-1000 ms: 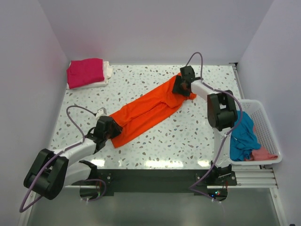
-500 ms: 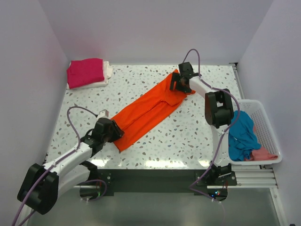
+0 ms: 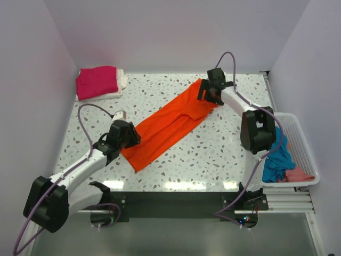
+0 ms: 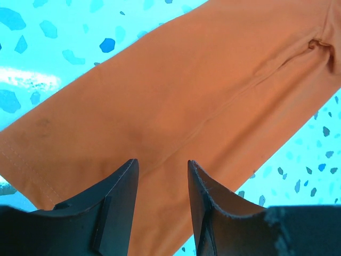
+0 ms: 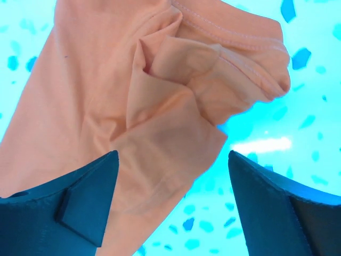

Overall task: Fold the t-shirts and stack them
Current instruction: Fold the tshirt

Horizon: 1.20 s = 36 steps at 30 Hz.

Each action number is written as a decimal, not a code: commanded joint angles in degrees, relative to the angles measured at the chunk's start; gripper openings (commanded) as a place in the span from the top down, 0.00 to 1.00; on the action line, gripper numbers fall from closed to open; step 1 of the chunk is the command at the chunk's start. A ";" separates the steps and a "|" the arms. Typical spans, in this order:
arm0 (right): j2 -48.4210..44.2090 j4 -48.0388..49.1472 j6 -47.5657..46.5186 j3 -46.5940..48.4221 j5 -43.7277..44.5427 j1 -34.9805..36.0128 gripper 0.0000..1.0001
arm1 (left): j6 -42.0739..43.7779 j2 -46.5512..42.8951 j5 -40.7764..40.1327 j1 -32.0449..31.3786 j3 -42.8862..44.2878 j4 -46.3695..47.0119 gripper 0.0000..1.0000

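The bright orange t-shirt (image 3: 170, 125) lies flat on the table as a long narrow band, running from near left to far right. My left gripper (image 3: 127, 140) hovers over its near hem end. In the left wrist view this gripper (image 4: 162, 162) is open, with the orange cloth (image 4: 186, 90) lying below the gap and not pinched. My right gripper (image 3: 209, 94) is over the far end. Its jaws (image 5: 172, 154) stand wide open above the bunched sleeve and collar (image 5: 176, 80), touching nothing.
A folded magenta-pink shirt (image 3: 97, 81) rests on a white one (image 3: 122, 80) at the far left corner. The white slatted basket (image 3: 305, 144) at the right edge holds a teal-blue shirt (image 3: 277, 154) and a salmon-pink one (image 3: 299, 175). Walls close in the back and both sides.
Both grippers have opened and let go of the orange shirt's ends. The left gripper has shifted slightly farther along the table, and the right one has backed off a little toward the far right.
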 commanded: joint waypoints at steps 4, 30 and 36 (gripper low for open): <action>-6.05 3.66 7.15 -5.16 -0.68 3.05 0.20 | 4.01 7.07 -3.70 -0.25 5.57 0.66 0.56; 6.61 2.70 11.12 -1.65 -2.79 3.94 0.54 | -0.11 15.87 -2.92 -1.57 -5.58 13.23 0.69; 9.59 0.50 9.54 1.26 -2.17 3.32 0.53 | -1.96 15.61 -1.42 -4.91 -7.87 14.55 0.72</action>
